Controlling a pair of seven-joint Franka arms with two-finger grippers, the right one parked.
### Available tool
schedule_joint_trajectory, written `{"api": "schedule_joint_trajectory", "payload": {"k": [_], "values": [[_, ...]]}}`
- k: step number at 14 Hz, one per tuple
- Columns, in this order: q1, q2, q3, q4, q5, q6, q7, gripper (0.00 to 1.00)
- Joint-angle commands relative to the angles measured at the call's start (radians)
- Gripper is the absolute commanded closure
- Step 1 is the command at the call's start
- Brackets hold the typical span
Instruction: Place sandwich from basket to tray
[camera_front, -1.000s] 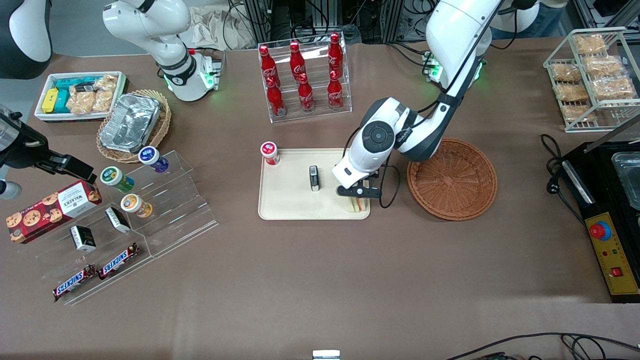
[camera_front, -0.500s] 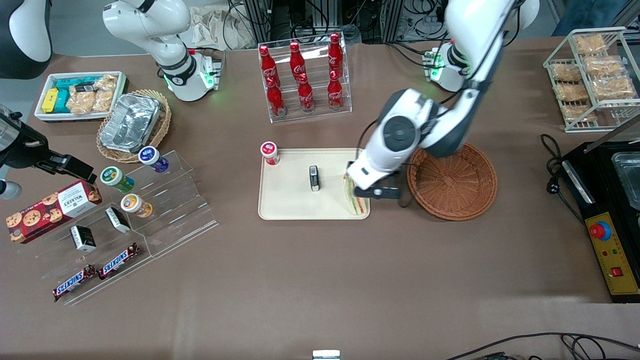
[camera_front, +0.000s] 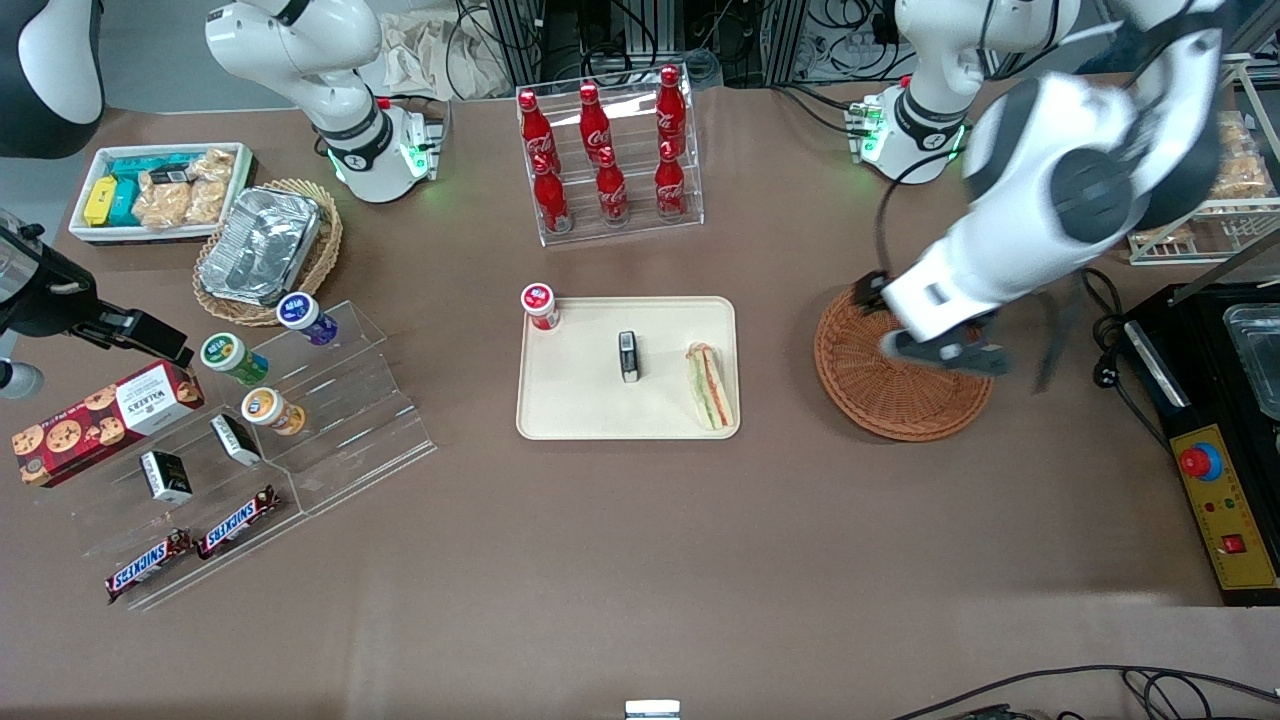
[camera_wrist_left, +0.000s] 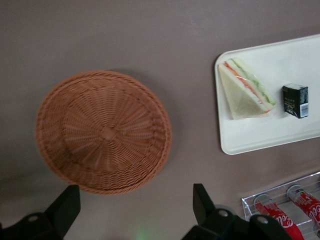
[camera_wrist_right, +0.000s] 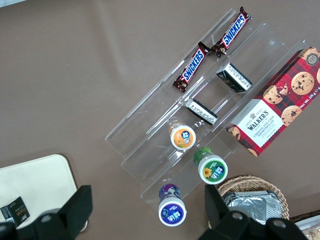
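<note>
The sandwich (camera_front: 709, 386) (camera_wrist_left: 246, 90), a pale wedge with red and green filling, lies on the cream tray (camera_front: 580, 400) (camera_wrist_left: 280, 135) at the end nearest the basket. The reddish-brown wicker basket (camera_front: 880, 395) (camera_wrist_left: 102, 131) holds nothing. My gripper (camera_front: 945, 352) (camera_wrist_left: 135, 207) hangs high over the basket, open, with nothing between its black fingers (camera_wrist_left: 201, 201).
On the tray also stand a small black box (camera_front: 628, 355) (camera_wrist_left: 295, 100) and a red-capped cup (camera_front: 540, 305) at its corner. A clear rack of red cola bottles (camera_front: 608, 150) stands farther from the camera. A black machine (camera_front: 1215, 420) sits at the working arm's end.
The gripper let go of the sandwich on the tray, then rose and swung away to above the basket. The sandwich stays on the tray.
</note>
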Motion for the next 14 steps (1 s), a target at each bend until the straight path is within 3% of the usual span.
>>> {"api": "schedule_joint_trajectory", "payload": {"k": [1, 6, 9, 11, 14], "values": [[0.079, -0.039, -0.012, 0.007, 0.056, -0.077, -0.005, 0.0], [0.143, -0.037, -0.012, 0.084, 0.07, -0.157, 0.016, 0.0], [0.143, -0.043, -0.018, 0.086, 0.183, -0.158, 0.028, 0.0], [0.145, -0.049, -0.012, 0.098, 0.196, -0.161, 0.047, 0.0], [0.096, -0.06, 0.1, 0.124, 0.178, -0.191, 0.165, 0.0]]}}
